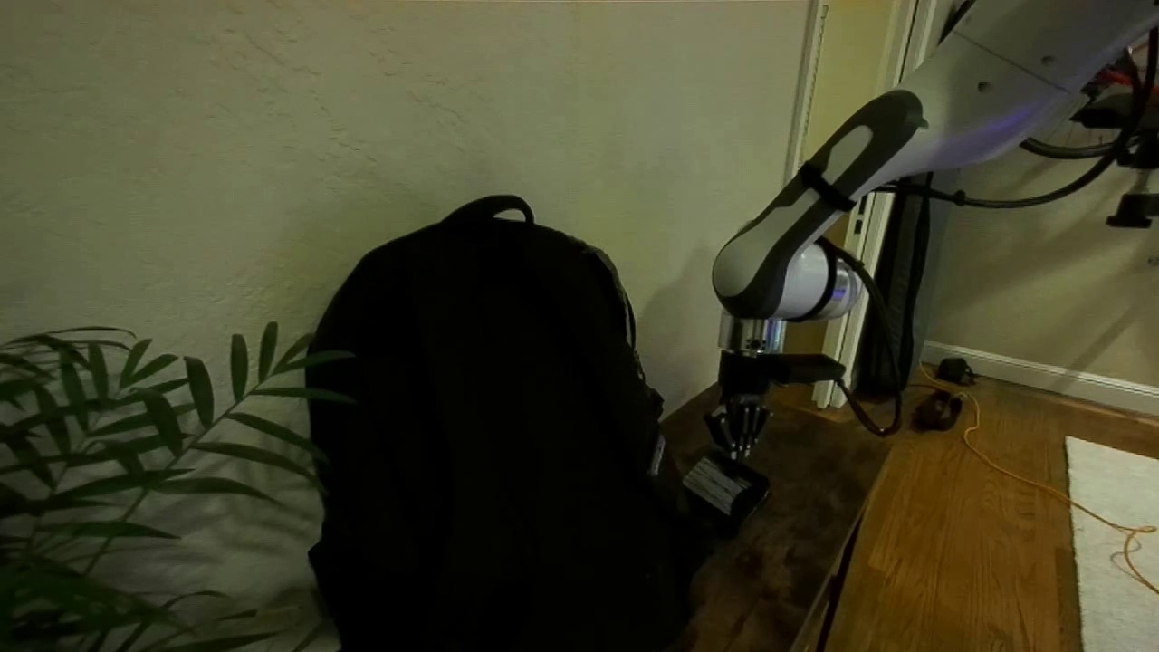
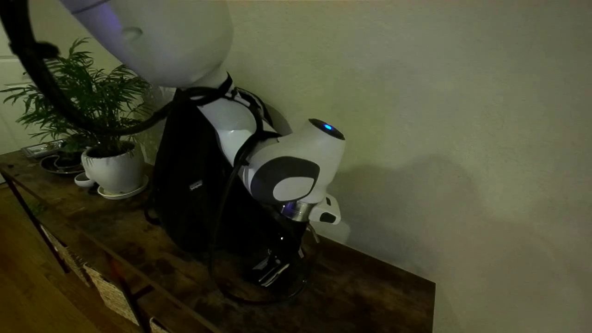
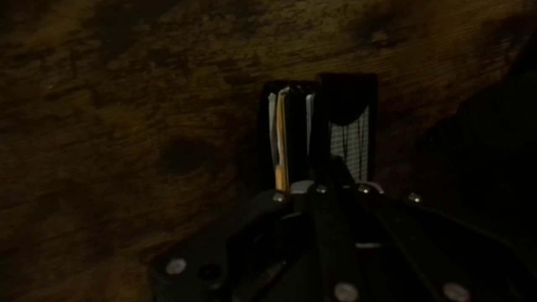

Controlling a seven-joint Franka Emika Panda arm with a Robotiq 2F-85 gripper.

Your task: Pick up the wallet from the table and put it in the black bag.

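- Fingers [image 3: 344,173]: standing nearly together; in the wrist view they are meeting at the wallet [image 3: 321,123] and pinching it along its middle ridge.
- Gripper [image 1: 738,451], black: pointing straight down, holding the wallet at its tips.
- Wallet, dark: tilting beneath the fingertips in an exterior view, outside the black bag [image 1: 507,435] and just beside its lower flank. Dim light is hiding the underside, so whether it is touching the table [image 2: 370,296] cannot be told.
- Card edges [image 3: 282,142], pale and orange: showing in one half of the wallet.
- Woven-looking panel [image 3: 354,144], pale: filling a window in the wallet's other half.
- Black bag: standing upright on the table, near the wall [image 1: 543,118], in both exterior views; a loop handle [image 1: 489,206] is arching from its top.
- Table, brown mottled wood: bearing the bag and the plant pot [image 2: 115,169].
- Robot arm [image 1: 856,163], white and grey: leaning in from above, a black cable [image 2: 48,83] curving alongside.
- Plant pot, white: sitting on a saucer [image 2: 122,192], beyond the bag from the gripper, with green fronds [image 2: 92,97] spreading above.
- Rug [image 1: 1114,552], pale: lying on the wooden floor [image 1: 960,525].
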